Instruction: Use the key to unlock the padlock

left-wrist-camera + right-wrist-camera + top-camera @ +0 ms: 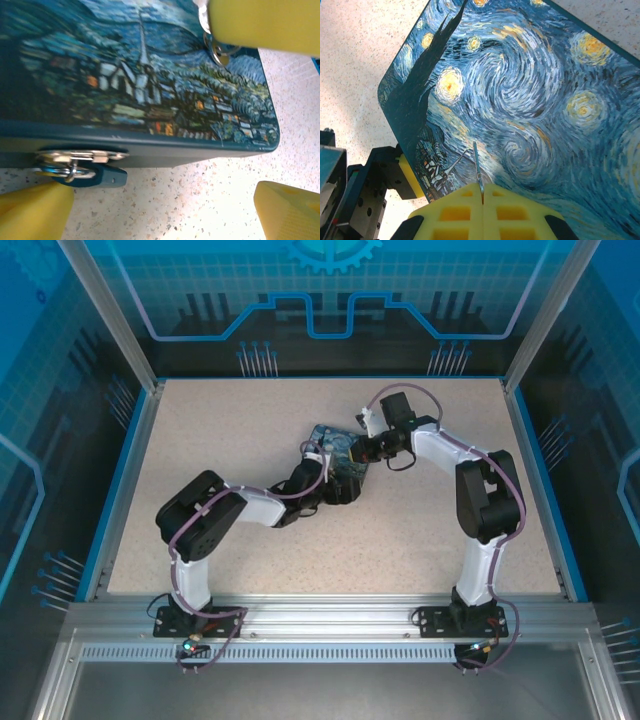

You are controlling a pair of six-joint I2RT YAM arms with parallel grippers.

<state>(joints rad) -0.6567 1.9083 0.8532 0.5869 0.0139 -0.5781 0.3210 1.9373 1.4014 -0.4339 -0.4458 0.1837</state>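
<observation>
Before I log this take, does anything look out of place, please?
Nothing is damaged or spilled. The one oddity: the key, pinched in the right gripper, points across the painted box lid, well away from the padlock on the hasp.

Your top camera sits high up behind the bases of the left arm [200,525] and the right arm [487,505]. It looks down and forward over the whole table [230,430], so the painted box [338,448] looks small and far away. Your left wrist camera is low and very close by the box side where the padlock [102,176] hangs, and your right wrist camera looks down on the lid from close above. All three share that box.
</observation>
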